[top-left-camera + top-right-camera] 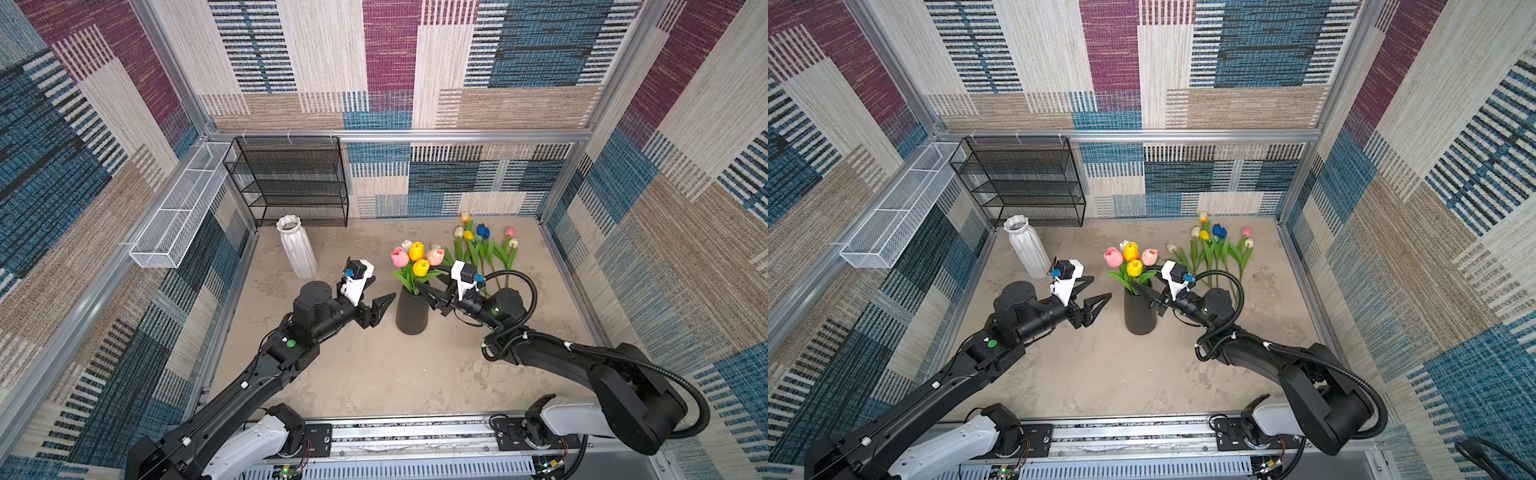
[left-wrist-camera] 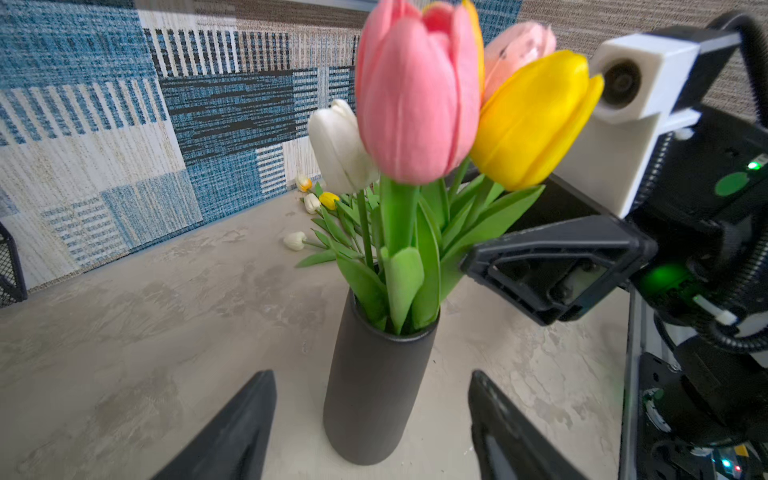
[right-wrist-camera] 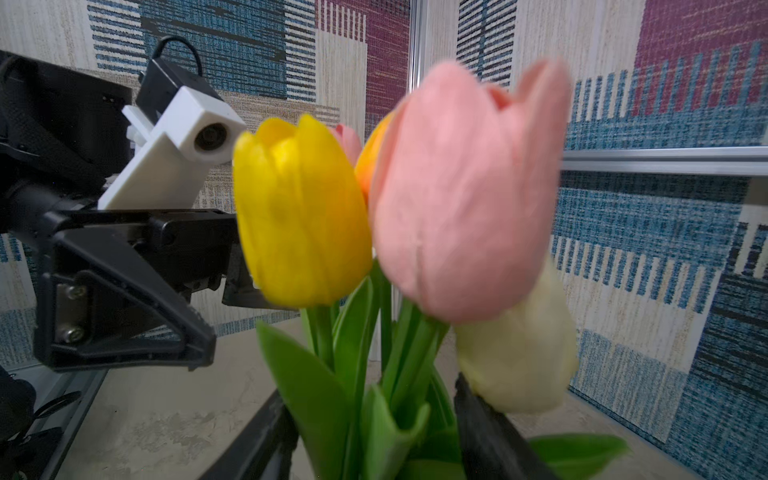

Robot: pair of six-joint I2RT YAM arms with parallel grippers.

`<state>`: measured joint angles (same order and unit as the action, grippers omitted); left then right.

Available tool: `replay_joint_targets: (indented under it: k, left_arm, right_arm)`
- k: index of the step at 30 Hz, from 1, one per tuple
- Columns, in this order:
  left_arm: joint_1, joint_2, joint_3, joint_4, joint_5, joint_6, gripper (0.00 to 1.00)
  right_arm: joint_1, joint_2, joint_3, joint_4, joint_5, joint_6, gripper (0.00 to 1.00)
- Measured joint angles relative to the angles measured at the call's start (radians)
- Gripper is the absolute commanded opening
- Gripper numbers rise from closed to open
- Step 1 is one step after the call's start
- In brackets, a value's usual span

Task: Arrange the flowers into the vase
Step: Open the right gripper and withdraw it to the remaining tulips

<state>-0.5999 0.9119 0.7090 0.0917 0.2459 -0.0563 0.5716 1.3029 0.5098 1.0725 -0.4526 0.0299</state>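
tabletop [image 1: 365, 374], flowers [image 1: 415, 259] upright in dark vase [image 1: 411, 316]

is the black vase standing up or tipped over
Upright. The black vase stands on its base, with tulips rising from its mouth.

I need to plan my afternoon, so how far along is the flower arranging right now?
Done: five tulips stand in the dark vase. In hand: nothing; the right gripper is open around their stems at the vase mouth, the left gripper open beside it. Left: about seven loose tulips lying on the table behind.
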Motion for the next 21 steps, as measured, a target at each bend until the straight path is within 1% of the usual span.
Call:
replay_joint_targets:
  k: [4, 6, 8, 11, 12, 13, 18, 21]
  left_arm:
    - [0.0, -0.077, -0.054, -0.035, -0.035, 0.0, 0.86]
    - [0.0, -0.121, -0.081, -0.05, -0.04, 0.0, 0.89]
    - [0.0, -0.174, -0.11, -0.061, -0.06, 0.0, 0.92]
    - [0.0, -0.255, -0.153, -0.074, -0.063, 0.001, 0.99]
    - [0.0, -0.278, -0.166, -0.074, -0.064, 0.001, 1.0]
    - [0.0, -0.303, -0.181, -0.075, -0.065, 0.001, 1.0]
    - [0.0, -0.407, -0.25, -0.093, -0.067, 0.005, 0.99]
    - [0.0, -0.446, -0.285, -0.116, -0.066, 0.004, 0.99]
  right_arm:
    - [0.0, -0.084, -0.021, -0.061, 0.031, -0.031, 0.74]
    - [0.0, -0.117, -0.025, -0.093, 0.044, -0.044, 0.76]
    - [0.0, -0.15, -0.025, -0.134, 0.052, -0.057, 0.78]
    - [0.0, -0.201, -0.024, -0.194, 0.06, -0.063, 0.8]
    - [0.0, -0.215, -0.022, -0.212, 0.06, -0.065, 0.82]
    - [0.0, -0.233, -0.019, -0.236, 0.062, -0.065, 0.88]
    - [0.0, -0.322, -0.017, -0.354, 0.1, -0.069, 0.88]
    - [-0.003, -0.381, -0.014, -0.435, 0.161, -0.058, 0.86]
